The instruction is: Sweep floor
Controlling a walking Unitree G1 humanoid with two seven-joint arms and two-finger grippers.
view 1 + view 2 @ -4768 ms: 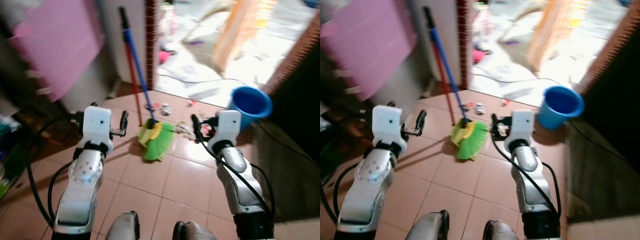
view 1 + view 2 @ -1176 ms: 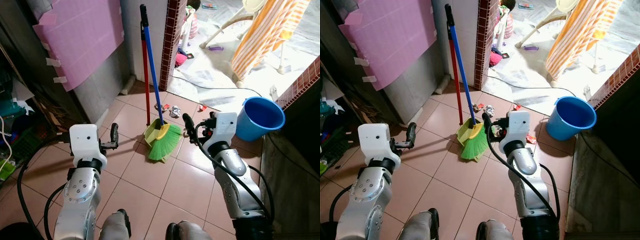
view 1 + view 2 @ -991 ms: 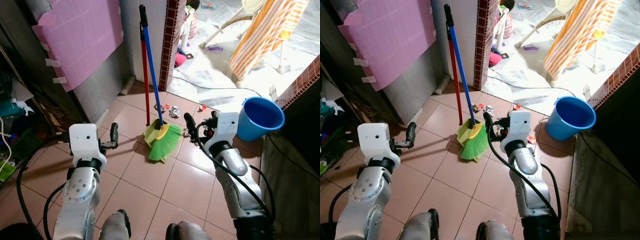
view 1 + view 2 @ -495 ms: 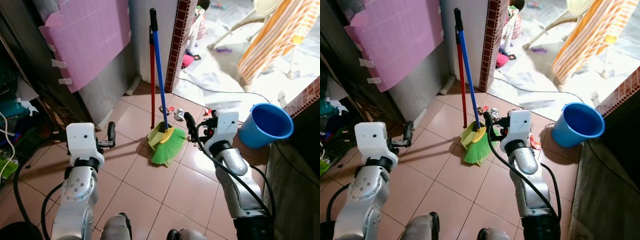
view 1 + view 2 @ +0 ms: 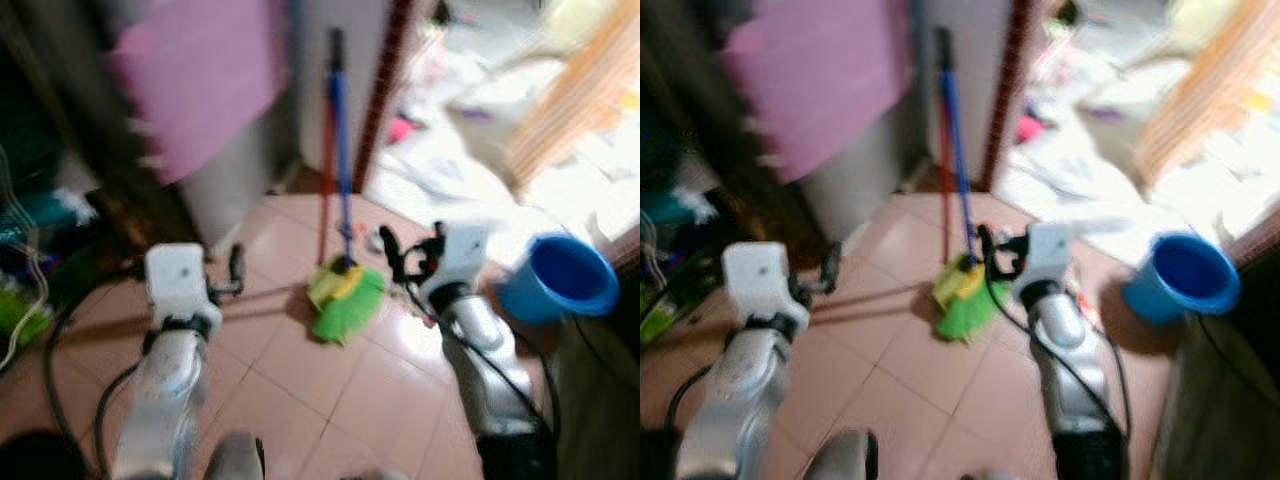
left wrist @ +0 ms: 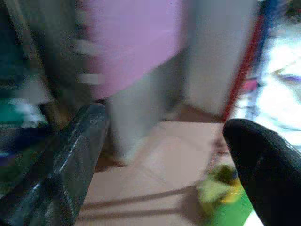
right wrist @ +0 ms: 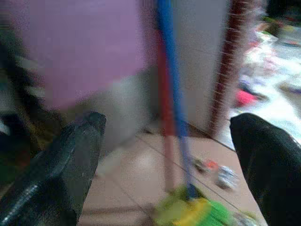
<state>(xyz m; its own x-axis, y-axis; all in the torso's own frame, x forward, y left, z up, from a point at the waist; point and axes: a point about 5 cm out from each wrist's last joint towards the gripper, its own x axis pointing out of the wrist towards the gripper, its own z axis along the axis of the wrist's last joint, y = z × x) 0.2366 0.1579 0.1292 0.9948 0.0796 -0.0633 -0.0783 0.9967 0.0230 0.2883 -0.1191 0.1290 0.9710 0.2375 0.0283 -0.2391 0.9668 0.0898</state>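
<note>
The green-bristled broom with a blue handle [image 5: 345, 300] stands upright in front of the far white wall, between both raised arms. The left gripper [image 6: 164, 155] and right gripper [image 7: 164, 155] hold nothing, their black fingers spread wide, near the broom without touching it.

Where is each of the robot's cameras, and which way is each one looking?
Left eye and right eye views: on the head, looking forward and down at the tiled floor; both silver arms show, with the left gripper and right gripper raised before the green broom and blue bucket.
Left wrist view: on the left wrist, looking along its two spread black fingers toward the pink sheet.
Right wrist view: on the right wrist, between its spread fingers, facing the broom's blue handle.
Shared: all four views show the broom.
</note>
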